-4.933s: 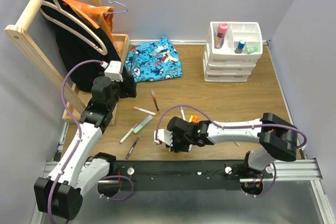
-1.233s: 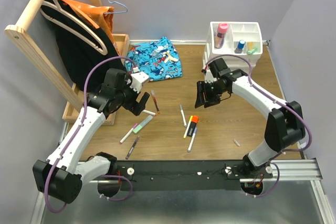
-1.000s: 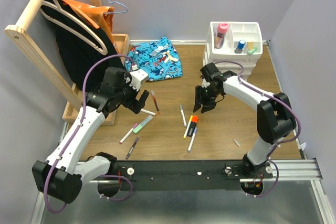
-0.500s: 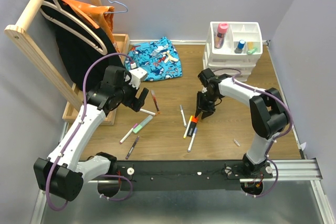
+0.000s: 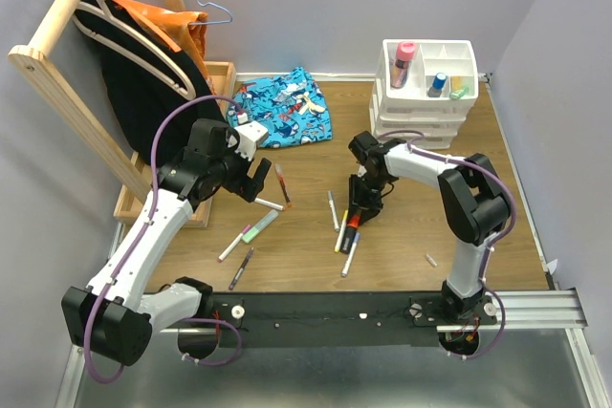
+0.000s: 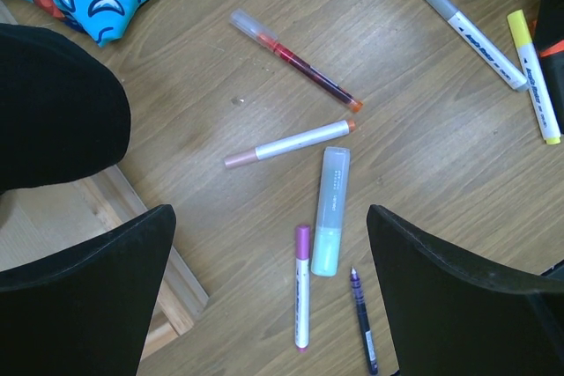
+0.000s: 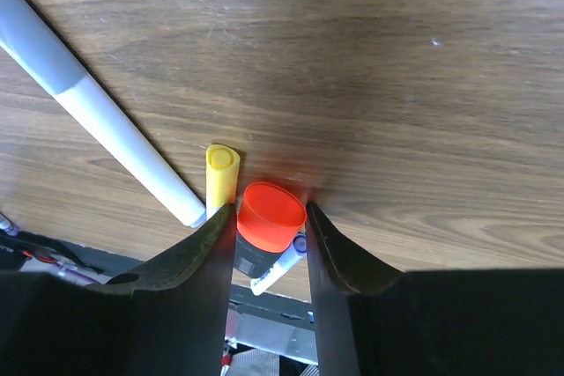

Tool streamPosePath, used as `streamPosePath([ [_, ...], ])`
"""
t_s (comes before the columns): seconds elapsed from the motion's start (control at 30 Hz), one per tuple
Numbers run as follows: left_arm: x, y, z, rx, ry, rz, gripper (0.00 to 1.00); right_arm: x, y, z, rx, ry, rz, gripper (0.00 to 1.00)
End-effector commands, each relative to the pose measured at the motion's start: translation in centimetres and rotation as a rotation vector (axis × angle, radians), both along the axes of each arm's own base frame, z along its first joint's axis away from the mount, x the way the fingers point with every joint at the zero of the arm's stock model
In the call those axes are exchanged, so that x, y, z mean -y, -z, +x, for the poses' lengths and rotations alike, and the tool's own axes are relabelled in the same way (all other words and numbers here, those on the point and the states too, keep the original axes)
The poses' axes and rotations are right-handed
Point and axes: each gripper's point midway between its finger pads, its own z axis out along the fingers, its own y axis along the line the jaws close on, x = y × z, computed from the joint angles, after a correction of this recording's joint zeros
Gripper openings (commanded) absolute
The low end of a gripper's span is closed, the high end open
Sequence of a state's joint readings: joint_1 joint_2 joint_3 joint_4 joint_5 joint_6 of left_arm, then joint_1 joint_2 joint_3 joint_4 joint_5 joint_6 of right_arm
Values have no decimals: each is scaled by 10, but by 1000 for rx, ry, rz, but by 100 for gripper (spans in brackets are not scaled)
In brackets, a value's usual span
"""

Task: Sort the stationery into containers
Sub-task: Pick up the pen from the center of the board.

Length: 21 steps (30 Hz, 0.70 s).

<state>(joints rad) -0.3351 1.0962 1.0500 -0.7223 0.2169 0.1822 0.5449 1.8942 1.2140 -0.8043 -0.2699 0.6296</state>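
Observation:
The white drawer organiser [image 5: 426, 117] stands at the back right; a pink glitter tube [image 5: 404, 62] and a small blue-lidded jar [image 5: 438, 83] stand in its top compartments. Several pens lie on the table. My right gripper [image 5: 356, 212] is down on the table, its jaws closed against an orange-capped marker [image 7: 271, 216], beside a yellow marker [image 7: 221, 167] and a grey-and-white marker [image 7: 97, 112]. My left gripper [image 5: 256, 179] hangs open above a turquoise highlighter [image 6: 330, 209], a purple-capped pen [image 6: 302, 288], a dark pen [image 6: 361, 319], a pink-tipped pen [image 6: 291, 141] and a red pen [image 6: 295, 59].
A blue patterned cloth [image 5: 277, 119] lies at the back middle. A wooden rack [image 5: 57, 64] with hangers and a black garment [image 5: 143, 102] fills the left, above a wooden tray [image 5: 228, 74]. A small pale piece [image 5: 432, 260] lies near the front right.
My right gripper moved from near the organiser down and left to the pens and lowered around the orange-capped marker. My left arm has shifted a little to the right and lower.

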Motion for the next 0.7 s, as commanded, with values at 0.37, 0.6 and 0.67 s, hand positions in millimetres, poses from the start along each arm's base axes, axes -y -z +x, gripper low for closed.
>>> streamPosePath([
  [0.37, -3, 7, -1, 0, -23, -6, 99, -17, -6, 13, 62, -41, -3, 16],
  [0.6, 1, -5, 5, 28, -18, -21, 99, -31, -77, 62, 316, -139, 56, 1],
  [0.67, 3, -12, 8, 44, -14, -31, 99, -35, -106, 76, 400, -185, 72, 1],
])
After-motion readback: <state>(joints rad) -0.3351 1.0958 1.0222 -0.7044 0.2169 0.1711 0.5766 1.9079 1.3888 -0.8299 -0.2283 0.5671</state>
